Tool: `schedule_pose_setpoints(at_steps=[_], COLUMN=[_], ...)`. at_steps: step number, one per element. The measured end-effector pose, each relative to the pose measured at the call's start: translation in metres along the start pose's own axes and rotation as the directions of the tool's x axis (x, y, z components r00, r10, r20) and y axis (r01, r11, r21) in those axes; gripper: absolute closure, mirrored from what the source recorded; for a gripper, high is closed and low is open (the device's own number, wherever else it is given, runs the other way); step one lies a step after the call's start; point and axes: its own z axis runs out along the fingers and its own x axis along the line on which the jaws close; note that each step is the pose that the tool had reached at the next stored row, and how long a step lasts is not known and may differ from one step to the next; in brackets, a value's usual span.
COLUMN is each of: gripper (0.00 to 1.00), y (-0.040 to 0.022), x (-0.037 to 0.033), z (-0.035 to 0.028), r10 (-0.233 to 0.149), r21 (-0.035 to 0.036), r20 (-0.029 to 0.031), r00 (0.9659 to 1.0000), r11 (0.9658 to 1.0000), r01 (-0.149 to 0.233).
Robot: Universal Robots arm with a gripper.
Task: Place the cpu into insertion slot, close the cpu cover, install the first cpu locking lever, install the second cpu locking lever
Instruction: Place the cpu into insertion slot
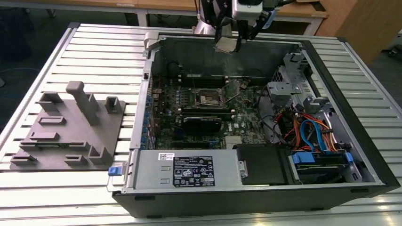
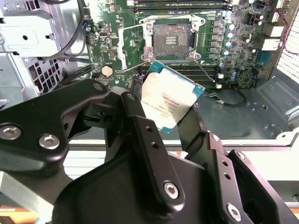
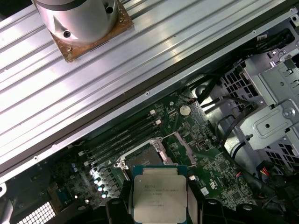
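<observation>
One cpu (image 2: 169, 95) gripped in claw (image 2: 164, 113); one insertion slot (image 2: 171, 37) uncovered

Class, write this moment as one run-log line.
pincer: shut on cpu | cpu: held above open computer case, not seated | insertion slot: empty

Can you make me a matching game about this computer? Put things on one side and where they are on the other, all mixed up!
Things:
1. cpu
2. insertion slot
3. grey rack
4. blue cables

Places:
A. on the table, outside the computer case, at the exterior view's left
B. held in the gripper, up above the board
C. open and empty, on the green board
D. inside the case, at the exterior view's right

Pairs: 1-B, 2-C, 3-A, 4-D
</observation>
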Motion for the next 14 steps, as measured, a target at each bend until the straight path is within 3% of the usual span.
schedule_pose_setpoints(at_steps=[5, 10, 14], gripper=[0.46, 0.46, 0.46], y=[0.0000, -0.0002, -0.0033], x=[0.0000, 0.0001, 0.0048], z=[0.0000, 0.0015, 0.0023], r10=[0.011, 0.087, 0.104], r21=[-0.0002, -0.0017, -0.0024], r20=[0.0010, 0.0076, 0.0091], r00=[0.9999, 0.9962, 0.9946], r11=[0.9999, 0.9962, 0.9946], r01=[-0.011, -0.087, -0.104])
